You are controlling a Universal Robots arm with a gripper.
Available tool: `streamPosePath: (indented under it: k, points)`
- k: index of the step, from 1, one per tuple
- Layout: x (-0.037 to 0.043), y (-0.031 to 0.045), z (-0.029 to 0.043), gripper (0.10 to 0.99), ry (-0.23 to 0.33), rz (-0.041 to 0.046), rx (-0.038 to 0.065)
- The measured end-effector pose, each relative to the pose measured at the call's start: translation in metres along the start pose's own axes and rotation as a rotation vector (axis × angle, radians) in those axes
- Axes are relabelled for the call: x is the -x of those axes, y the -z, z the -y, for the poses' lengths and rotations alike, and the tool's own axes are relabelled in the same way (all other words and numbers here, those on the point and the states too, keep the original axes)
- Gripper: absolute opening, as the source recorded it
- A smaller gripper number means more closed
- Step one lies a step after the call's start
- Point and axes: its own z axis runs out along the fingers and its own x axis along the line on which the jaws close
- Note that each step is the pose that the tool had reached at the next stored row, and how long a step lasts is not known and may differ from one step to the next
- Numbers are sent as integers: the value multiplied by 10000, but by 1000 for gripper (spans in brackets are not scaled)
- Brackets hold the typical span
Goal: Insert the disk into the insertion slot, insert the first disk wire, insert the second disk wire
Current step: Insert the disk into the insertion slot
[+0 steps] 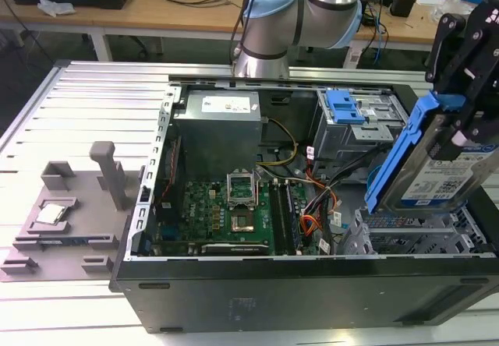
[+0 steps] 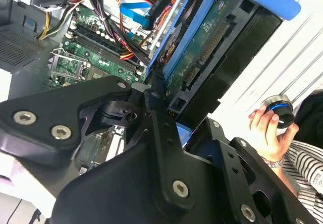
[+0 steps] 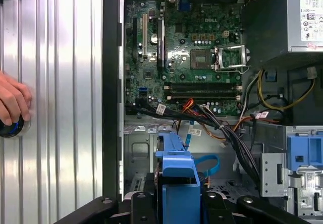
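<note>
At the right edge of the frame, we see the end effector [image 1: 461, 128] gripping the disk [image 1: 444, 171]. The disk hangs tilted, its blue carrier edge toward the frame's centre, with its lower end close over the insertion slot [image 1: 405, 241] in the lower right of the open computer case [image 1: 312, 299]. We note the motherboard [image 1: 226, 213] at centre, the arm [image 1: 312, 11] at top centre, and a grey fixture [image 1: 70, 221] on the table [image 1: 86, 97] at lower left.

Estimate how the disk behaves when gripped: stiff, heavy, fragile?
The disk is probably rigid: a metal body in a blue plastic frame. Thick and metallic, it is likely heavy for its size. Its exposed circuit board seems fragile, so a hard knock could harm it.
</note>
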Motion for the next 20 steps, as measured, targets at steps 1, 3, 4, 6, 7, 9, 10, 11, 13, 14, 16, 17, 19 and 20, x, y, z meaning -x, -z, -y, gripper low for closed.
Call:
streamPosePath:
  k: [1,3,4,6,7,9,10,11,13,14,16,17,19,20]
  points:
    - [8,0,0,365,0,0,0]
    - [26,-6,-1,365,-1,0,1]
    - [28,-10,-1,365,-1,0,1]
    - [31,-26,-2,365,0,3,1]
    - [33,-44,-3,365,0,0,1]
    - [36,-75,-2,365,0,1,1]
    - [38,-80,-2,365,0,1,1]
    - [42,-85,-2,365,0,0,0]
    - [44,-105,6,365,-1,-5,0]
    - [45,-111,11,365,0,-10,0]
    - [39,-125,18,365,2,-18,0]
    - [20,-130,20,365,2,-28,0]
    - [-25,-139,21,365,2,-40,0]
    - [-46,-144,22,365,2,-43,0]
